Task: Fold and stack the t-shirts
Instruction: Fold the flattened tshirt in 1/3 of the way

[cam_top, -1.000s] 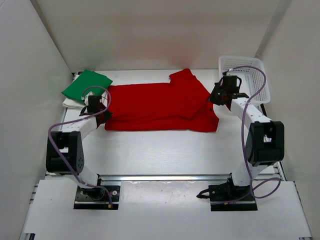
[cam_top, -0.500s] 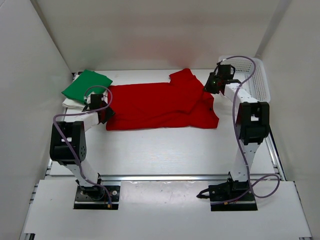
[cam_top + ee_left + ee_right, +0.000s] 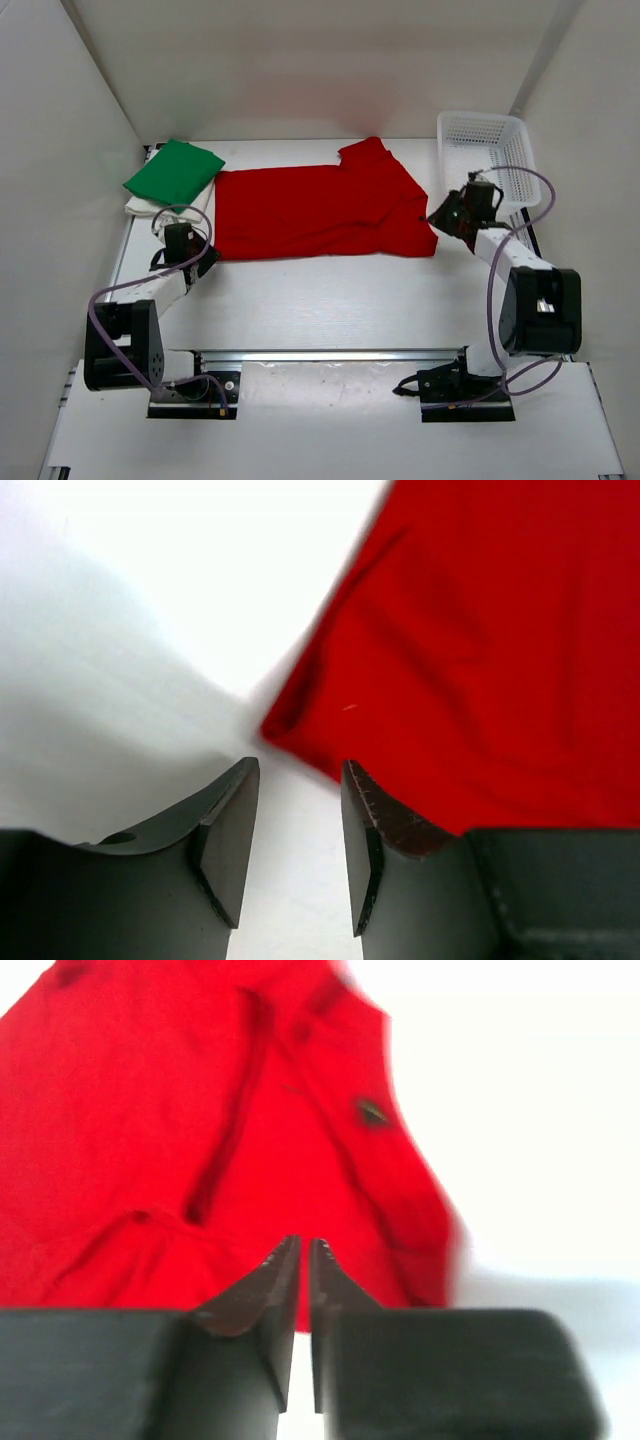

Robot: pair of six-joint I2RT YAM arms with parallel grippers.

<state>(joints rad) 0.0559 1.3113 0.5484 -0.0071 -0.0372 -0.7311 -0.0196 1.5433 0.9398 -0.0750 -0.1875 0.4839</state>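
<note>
The red t-shirt (image 3: 320,210) lies spread flat across the middle of the table, sleeve at the far right. The green t-shirt (image 3: 172,170) lies folded on the folded white t-shirt (image 3: 140,206) at the far left. My left gripper (image 3: 182,236) sits just off the red shirt's near left corner, open and empty. In the left wrist view its jaws (image 3: 298,810) stand apart over bare table, with the shirt corner (image 3: 470,660) just ahead. My right gripper (image 3: 438,214) is at the shirt's right edge. Its jaws (image 3: 303,1260) are nearly closed with nothing between them, the red cloth (image 3: 180,1130) ahead.
A white plastic mesh basket (image 3: 480,115) stands at the far right corner, just behind my right arm. White walls close in the table on the left, back and right. The arm bases and a metal rail run along the near edge.
Both grippers have drawn back toward the near side, off the red shirt. The right one came from the shirt's far right corner by the basket. The red shirt now lies flatter.
</note>
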